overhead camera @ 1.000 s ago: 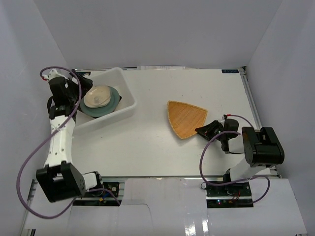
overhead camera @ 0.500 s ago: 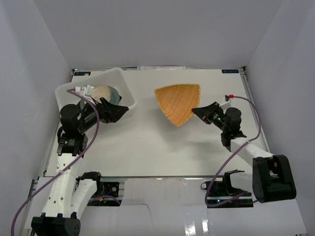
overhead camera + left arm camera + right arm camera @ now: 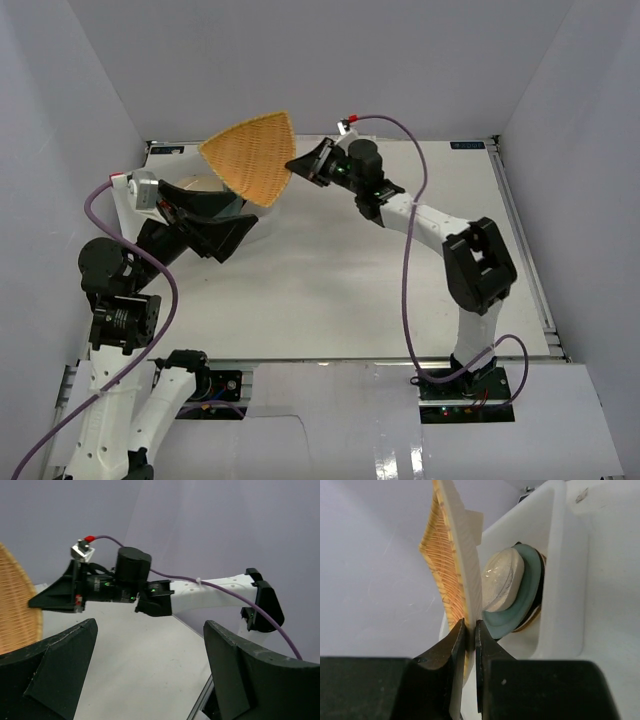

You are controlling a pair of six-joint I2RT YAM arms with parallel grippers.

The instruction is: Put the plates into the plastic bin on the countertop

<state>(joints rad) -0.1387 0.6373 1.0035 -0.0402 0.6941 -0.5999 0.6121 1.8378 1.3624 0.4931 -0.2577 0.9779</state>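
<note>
My right gripper (image 3: 293,165) is shut on the edge of the orange woven plate (image 3: 250,158) and holds it on edge in the air over the white plastic bin (image 3: 566,575) at the countertop's far left. In the right wrist view the woven plate (image 3: 451,565) is pinched between the gripper's (image 3: 470,630) jaws. Below it, the bin holds a teal round plate (image 3: 532,595) with a small cream dish (image 3: 502,577) on top and an amber edge underneath. My left gripper (image 3: 238,215) is open and empty, raised in front of the bin and hiding most of it. Its fingers (image 3: 60,665) stand wide apart.
The white countertop (image 3: 380,270) has metal rails along its right and near edges. White walls close it in. In the left wrist view the right arm (image 3: 200,592) with its purple cable stretches across the far side of the table.
My right arm has swung the woven plate from the table's middle to the far left, above the bin. My left arm has lifted out of the bin and pulled back toward the near side.
</note>
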